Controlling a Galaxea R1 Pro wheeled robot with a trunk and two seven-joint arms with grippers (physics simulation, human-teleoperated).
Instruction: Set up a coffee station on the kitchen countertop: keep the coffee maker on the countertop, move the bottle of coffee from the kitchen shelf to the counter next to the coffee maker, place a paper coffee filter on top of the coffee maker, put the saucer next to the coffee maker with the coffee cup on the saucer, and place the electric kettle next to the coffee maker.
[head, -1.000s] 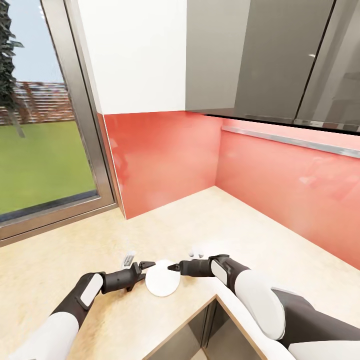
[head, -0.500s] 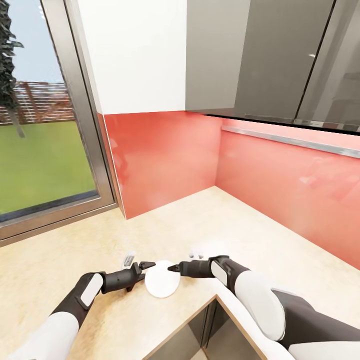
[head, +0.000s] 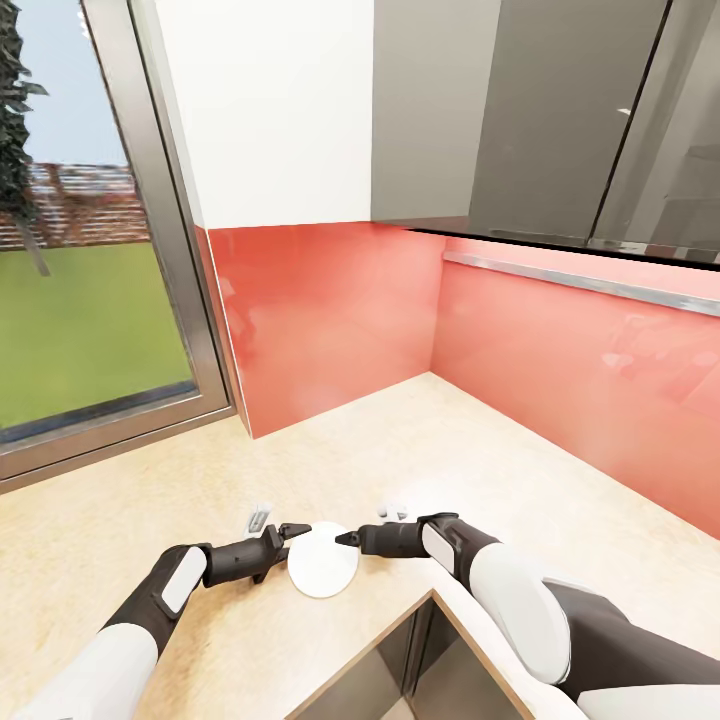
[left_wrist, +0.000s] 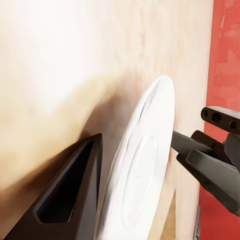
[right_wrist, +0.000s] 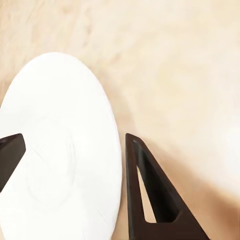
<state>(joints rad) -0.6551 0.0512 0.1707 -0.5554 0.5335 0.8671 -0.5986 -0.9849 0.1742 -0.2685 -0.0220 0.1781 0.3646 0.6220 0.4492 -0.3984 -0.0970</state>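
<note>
The white saucer (head: 322, 565) is low over the light speckled kitchen countertop (head: 480, 440), near its inner front corner. My left gripper (head: 298, 535) comes in from the left and looks open at the saucer's left edge. In the left wrist view one dark finger (left_wrist: 70, 195) lies close beside the saucer (left_wrist: 145, 170), which hides the other finger. My right gripper (head: 347, 538) reaches in from the right and is closed on the saucer's rim. One of its fingers stands beside the saucer (right_wrist: 55, 150), which hides the other, in the right wrist view. A rounded white shape (head: 405, 498) behind my right wrist is too hidden to name.
Red backsplash walls (head: 330, 320) meet in a corner behind the counter. Grey upper cabinets (head: 560, 110) hang above, and a window (head: 80, 300) stands at the left. The counter's front edge (head: 400, 620) cuts inward just below the saucer.
The saucer has shifted slightly down and to the left, towards my left gripper. Both arms have hardly moved.
</note>
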